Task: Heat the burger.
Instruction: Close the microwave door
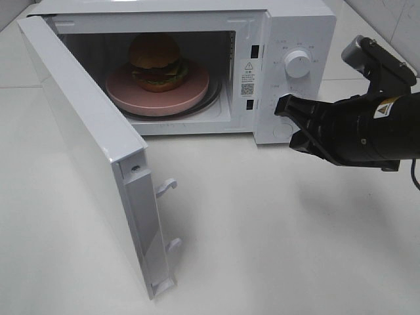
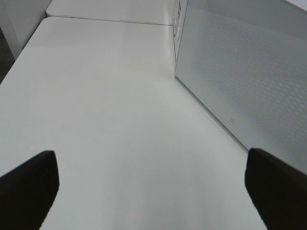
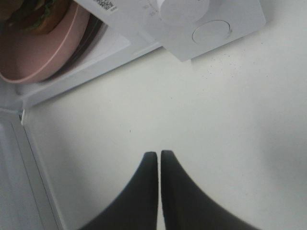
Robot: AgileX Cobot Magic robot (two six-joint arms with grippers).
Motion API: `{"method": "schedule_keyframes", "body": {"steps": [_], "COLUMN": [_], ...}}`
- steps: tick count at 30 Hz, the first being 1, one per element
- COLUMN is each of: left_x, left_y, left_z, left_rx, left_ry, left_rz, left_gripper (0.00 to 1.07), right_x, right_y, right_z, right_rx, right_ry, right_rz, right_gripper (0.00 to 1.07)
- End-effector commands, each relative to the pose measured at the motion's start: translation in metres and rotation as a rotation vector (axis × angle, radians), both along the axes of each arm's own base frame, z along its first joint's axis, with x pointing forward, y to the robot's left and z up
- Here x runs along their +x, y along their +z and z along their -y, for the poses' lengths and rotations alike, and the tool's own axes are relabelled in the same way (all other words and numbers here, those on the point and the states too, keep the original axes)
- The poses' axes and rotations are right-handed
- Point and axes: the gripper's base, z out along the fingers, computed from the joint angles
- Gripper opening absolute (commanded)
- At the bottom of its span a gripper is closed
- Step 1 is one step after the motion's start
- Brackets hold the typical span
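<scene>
The burger (image 1: pixel 155 63) sits on a pink plate (image 1: pixel 197 91) inside the white microwave (image 1: pixel 298 26), whose door (image 1: pixel 85 151) hangs wide open to the left. My right gripper (image 1: pixel 283 107) is shut with nothing in it, hovering just in front of the control panel below the knob (image 1: pixel 297 64). The right wrist view shows its fingertips (image 3: pixel 159 154) pressed together over the table, with the plate (image 3: pixel 43 52) and the round button (image 3: pixel 211 32) beyond. My left gripper (image 2: pixel 151 165) stands open over bare table beside the door's outer face (image 2: pixel 240 76); it is out of the exterior view.
The white table (image 1: pixel 275 223) stretches in front of the microwave. The open door's latch hooks (image 1: pixel 167 187) stick out toward the middle. A tiled wall (image 1: pixel 394 20) rises at the back right.
</scene>
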Motion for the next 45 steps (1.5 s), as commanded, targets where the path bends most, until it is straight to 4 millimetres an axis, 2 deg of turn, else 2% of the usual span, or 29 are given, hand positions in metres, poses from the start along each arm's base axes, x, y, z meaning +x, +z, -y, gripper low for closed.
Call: {"method": "schedule_keyframes", "body": {"steps": [1, 6, 8, 10, 11, 13, 14, 15, 16, 17, 18, 19, 20, 21, 24, 31, 36, 37, 38, 43, 45], "left_x": [-0.001, -0.001, -0.001, -0.001, -0.001, -0.001, -0.001, -0.001, -0.001, -0.001, -0.001, -0.001, -0.001, -0.001, -0.001, -0.001, -0.001, -0.001, -0.001, -0.001, -0.001], "left_y": [0.0, 0.0, 0.0, 0.0, 0.0, 0.0, 0.0, 0.0, 0.0, 0.0, 0.0, 0.0, 0.0, 0.0, 0.0, 0.0, 0.0, 0.0, 0.0, 0.0, 0.0], "left_z": [0.0, 0.0, 0.0, 0.0, 0.0, 0.0, 0.0, 0.0, 0.0, 0.0, 0.0, 0.0, 0.0, 0.0, 0.0, 0.0, 0.0, 0.0, 0.0, 0.0, 0.0], "left_rx": [-0.005, -0.005, -0.005, -0.005, -0.005, -0.005, -0.005, -0.005, -0.005, -0.005, -0.005, -0.005, -0.005, -0.005, -0.005, -0.005, -0.005, -0.005, -0.005, -0.005, -0.005], "left_ry": [0.002, 0.002, 0.002, 0.002, 0.002, 0.002, 0.002, 0.002, 0.002, 0.002, 0.002, 0.002, 0.002, 0.002, 0.002, 0.002, 0.002, 0.002, 0.002, 0.002, 0.002], "left_rz": [0.007, 0.007, 0.007, 0.007, 0.007, 0.007, 0.007, 0.007, 0.007, 0.007, 0.007, 0.007, 0.007, 0.007, 0.007, 0.007, 0.007, 0.007, 0.007, 0.007, 0.007], "left_gripper": [0.98, 0.98, 0.98, 0.98, 0.98, 0.98, 0.98, 0.98, 0.98, 0.98, 0.98, 0.98, 0.98, 0.98, 0.98, 0.98, 0.98, 0.98, 0.98, 0.98, 0.98], "right_x": [-0.006, -0.009, -0.01, -0.01, -0.009, -0.008, -0.008, -0.008, -0.008, -0.009, -0.009, -0.01, -0.01, -0.011, -0.015, -0.031, -0.049, -0.049, -0.057, -0.071, -0.082], "right_y": [0.013, 0.031, 0.033, 0.039, 0.045, 0.05, 0.052, 0.052, 0.057, 0.058, 0.058, 0.062, 0.062, 0.065, 0.069, 0.08, 0.106, 0.106, 0.113, 0.123, 0.13], "right_z": [0.001, -0.002, -0.003, -0.003, -0.004, -0.004, -0.003, -0.003, -0.002, -0.001, -0.001, 0.0, 0.0, 0.002, 0.004, 0.011, 0.021, 0.021, 0.025, 0.032, 0.038], "right_rx": [-0.089, -0.19, -0.209, -0.246, -0.28, -0.309, -0.324, -0.324, -0.371, -0.396, -0.396, -0.436, -0.436, -0.465, -0.495, -0.534, -0.514, -0.514, -0.51, -0.509, -0.507], "right_ry": [0.11, 0.25, 0.275, 0.314, 0.343, 0.366, 0.376, 0.376, 0.403, 0.42, 0.42, 0.451, 0.451, 0.468, 0.496, 0.549, 0.527, 0.527, 0.523, 0.519, 0.514], "right_rz": [-0.003, -0.024, -0.041, -0.058, -0.075, -0.092, -0.101, -0.101, -0.116, -0.132, -0.132, -0.151, -0.151, -0.19, -0.254, -0.283, -0.175, -0.175, -0.151, -0.127, -0.104], "right_gripper": [0.03, 0.04, 0.04, 0.07, 0.12, 0.16, 0.27, 0.27, 0.45, 0.53, 0.53, 0.72, 0.72, 0.86, 0.96, 0.94, 0.91, 0.91, 0.9, 0.89, 0.88]}}
